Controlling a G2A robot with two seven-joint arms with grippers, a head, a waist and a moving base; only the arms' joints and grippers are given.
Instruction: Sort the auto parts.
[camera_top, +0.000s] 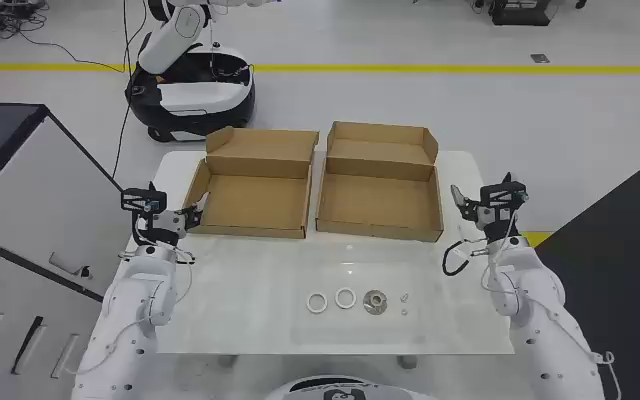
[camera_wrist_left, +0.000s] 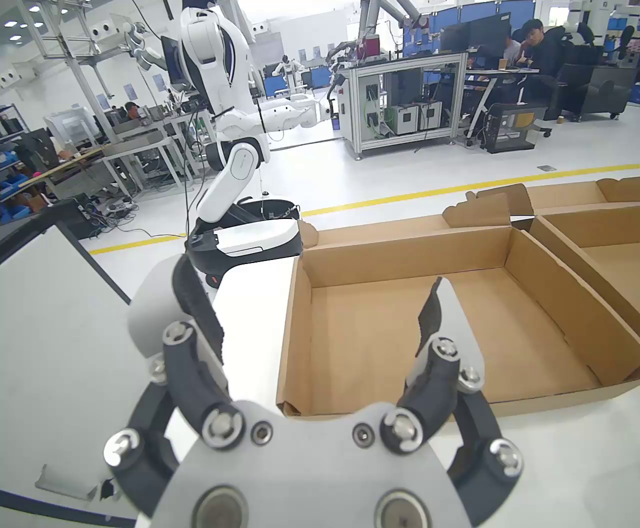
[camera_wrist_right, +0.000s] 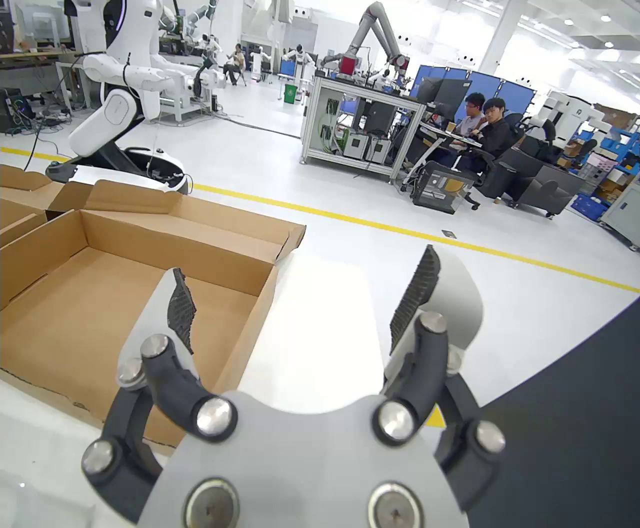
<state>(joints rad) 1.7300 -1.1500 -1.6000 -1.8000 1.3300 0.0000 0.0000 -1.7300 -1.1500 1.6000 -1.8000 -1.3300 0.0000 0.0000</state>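
Parts, two white rings (camera_top: 317, 301) and a metal hub (camera_top: 375, 300), lie in a row on the table (camera_top: 250, 290) before two boxes (camera_top: 250, 195). My left gripper (camera_wrist_left: 320, 305) and right gripper (camera_wrist_right: 305, 295) gape empty, each beside a box.

The left box (camera_top: 252, 195) and right box (camera_top: 380, 200) were plain brown cardboard, the desk (camera_top: 250, 290) white, the two rings (camera_top: 317, 301) white, the round part (camera_top: 375, 301) metallic grey, and my right gripper (camera_wrist_right: 303, 265) carried black ribbed pads (camera_wrist_right: 412, 295).
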